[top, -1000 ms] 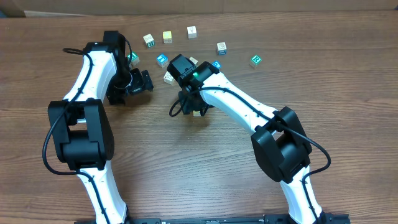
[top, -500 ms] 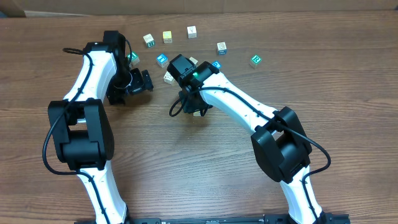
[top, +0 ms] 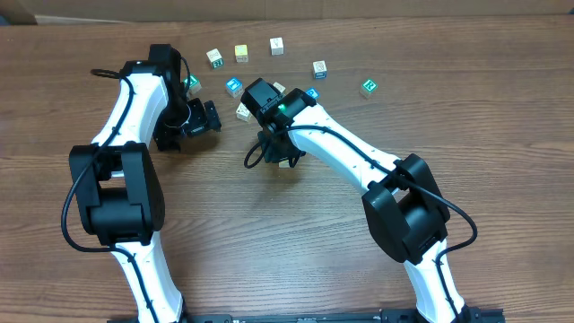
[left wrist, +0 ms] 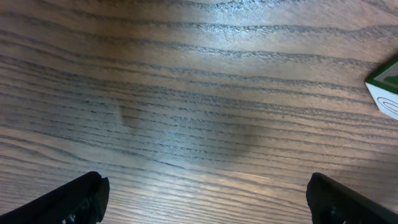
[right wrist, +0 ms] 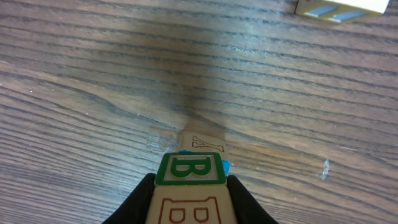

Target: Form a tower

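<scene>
Scene: a wooden table seen from above, with two white and black robot arms reaching in from its near edge.
Right jaws: the right gripper pointed down over the middle of the table. In the wrist view the right gripper was closed on the B cube, with a dark finger pressed against each side.
B cube: a pale wooden cube whose visible face had a green border and a green letter B.
Tower: the tower stood about the middle of the table, mostly hidden under the right gripper from above. In the wrist view its lower cube showed just beyond the B cube, pale with a thin printed mark and a sliver of blue at one side.
Left jaws: the left gripper hung wide open toward the left edge of the table and held nothing. In its own view the left gripper showed only bare wood grain between the fingers.
Loose cubes: single loose cubes lay scattered between the tower and the far edge.
Left wrist view: one green-edged cube was cut off at the right side of the picture.
</scene>
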Motion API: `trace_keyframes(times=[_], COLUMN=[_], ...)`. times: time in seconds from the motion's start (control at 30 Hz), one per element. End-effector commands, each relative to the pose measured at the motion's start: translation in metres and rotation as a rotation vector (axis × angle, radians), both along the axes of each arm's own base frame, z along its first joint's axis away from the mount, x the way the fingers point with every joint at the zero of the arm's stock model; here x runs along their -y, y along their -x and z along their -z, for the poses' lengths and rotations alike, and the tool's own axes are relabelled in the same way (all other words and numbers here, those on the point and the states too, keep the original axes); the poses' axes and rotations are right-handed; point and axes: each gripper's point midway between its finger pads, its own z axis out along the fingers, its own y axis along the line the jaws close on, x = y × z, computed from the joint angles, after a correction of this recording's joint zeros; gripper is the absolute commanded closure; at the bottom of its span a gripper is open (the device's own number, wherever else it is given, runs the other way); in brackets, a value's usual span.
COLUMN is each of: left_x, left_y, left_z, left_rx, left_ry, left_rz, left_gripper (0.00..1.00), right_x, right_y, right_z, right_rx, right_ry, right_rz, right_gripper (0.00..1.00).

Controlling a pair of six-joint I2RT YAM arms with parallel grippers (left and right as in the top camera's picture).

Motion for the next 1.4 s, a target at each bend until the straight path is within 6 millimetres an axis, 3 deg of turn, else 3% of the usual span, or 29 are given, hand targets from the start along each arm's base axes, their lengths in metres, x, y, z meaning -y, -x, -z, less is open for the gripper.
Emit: trace_keyframes(times=[0.0,0.23,0.57,1.0,1.37], left_x=[-0.001,-0.001,-0.001,-0.001,-0.001], left_y=[-0.007,-0.007,-0.007,-0.007,-0.007], left_z=[-0.013,-0.013,-0.013,-0.013,-0.013], left_rx=[0.041,0.041,0.041,0.041,0.041], left_ry=[-0.01,-0.01,-0.01,-0.01,-0.01], left_rz=[0.006,0.006,0.006,0.006,0.006], left_gripper=[0.0,0.0,0.0,0.0,0.0], right_x=[-0.003,-0.001,0.0,0.006,-0.001], right_y=[-0.007,-0.005,-0.008,-0.012,-0.007], right_z=[-0.017,-0.039,-0.041,-0.041,-0.04], right_rx=[0.034,0.044,0.057,0.086,0.049], right_ry=[-0.018,-0.047,-0.088,-0.063,-0.087], right_rz=[0.008,0.095,0.316,0.334,0.285], right_gripper=[0.81,0.81,0.8,0.8,0.8])
